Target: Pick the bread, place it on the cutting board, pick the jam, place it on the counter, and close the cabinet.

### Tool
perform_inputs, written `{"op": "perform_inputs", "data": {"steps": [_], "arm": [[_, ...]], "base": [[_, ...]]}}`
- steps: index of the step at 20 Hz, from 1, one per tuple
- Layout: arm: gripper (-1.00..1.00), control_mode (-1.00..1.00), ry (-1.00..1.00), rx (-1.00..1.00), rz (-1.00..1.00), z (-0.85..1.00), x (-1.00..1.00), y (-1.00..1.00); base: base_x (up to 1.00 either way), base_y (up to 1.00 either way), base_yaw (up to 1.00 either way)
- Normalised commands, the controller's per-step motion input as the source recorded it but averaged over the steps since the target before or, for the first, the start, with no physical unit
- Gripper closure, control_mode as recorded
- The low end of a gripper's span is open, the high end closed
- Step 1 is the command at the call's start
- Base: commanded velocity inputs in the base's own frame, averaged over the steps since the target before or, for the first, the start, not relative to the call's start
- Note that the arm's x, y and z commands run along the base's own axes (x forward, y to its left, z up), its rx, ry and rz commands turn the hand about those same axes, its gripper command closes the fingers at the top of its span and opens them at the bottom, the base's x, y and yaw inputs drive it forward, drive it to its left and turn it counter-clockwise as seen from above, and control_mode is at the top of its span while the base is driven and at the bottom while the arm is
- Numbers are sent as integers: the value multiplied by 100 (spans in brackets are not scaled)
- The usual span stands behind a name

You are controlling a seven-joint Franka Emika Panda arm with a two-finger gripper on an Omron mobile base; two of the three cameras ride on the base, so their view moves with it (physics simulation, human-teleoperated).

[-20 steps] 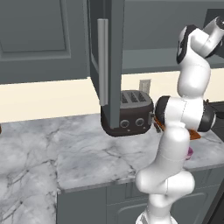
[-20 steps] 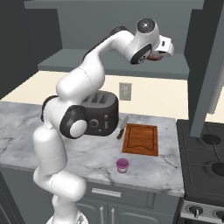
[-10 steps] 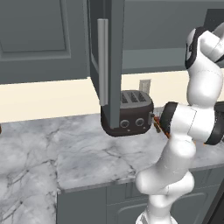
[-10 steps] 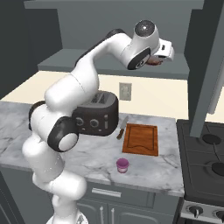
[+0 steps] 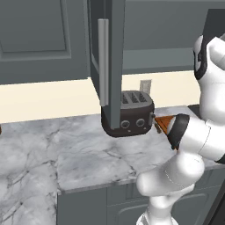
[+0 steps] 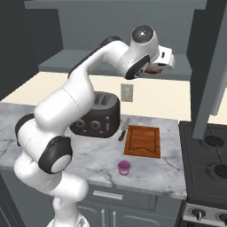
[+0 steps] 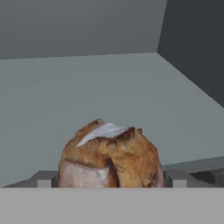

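Currently my gripper (image 7: 109,181) straddles the bread (image 7: 109,157): a fingertip (image 7: 43,179) each side, clamped wide on the loaf. Loaf is held off the cabinet (image 6: 133,66) shelf, at its front edge, as I draw back out and down. Past it there's bare shelf, with a dark side wall to the right, so I keep backing out. Below, the jam (image 6: 124,166) is already on the counter (image 6: 102,155); the cutting board (image 6: 142,141) is bare beside the toaster (image 6: 95,117) and knife (image 6: 123,129). The open door (image 5: 103,61) hangs over the toaster.
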Motion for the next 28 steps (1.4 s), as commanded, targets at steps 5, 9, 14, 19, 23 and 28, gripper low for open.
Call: {"op": "perform_inputs", "data": {"steps": [5,9,14,19,23,28], "arm": [[100,-100,4,-1,0,-17,-42,12],[100,-100,3,0,0,-19,-40,7],[100,-100,6,0,0,-20,-41,5],[100,-100,3,0,0,-28,-40,9],[100,-100,6,0,0,-29,-27,12],[100,-100,4,0,0,-33,-18,5]], "base": [[0,0,0],[0,0,0],[0,0,0],[0,0,0],[0,0,0],[0,0,0]]}}
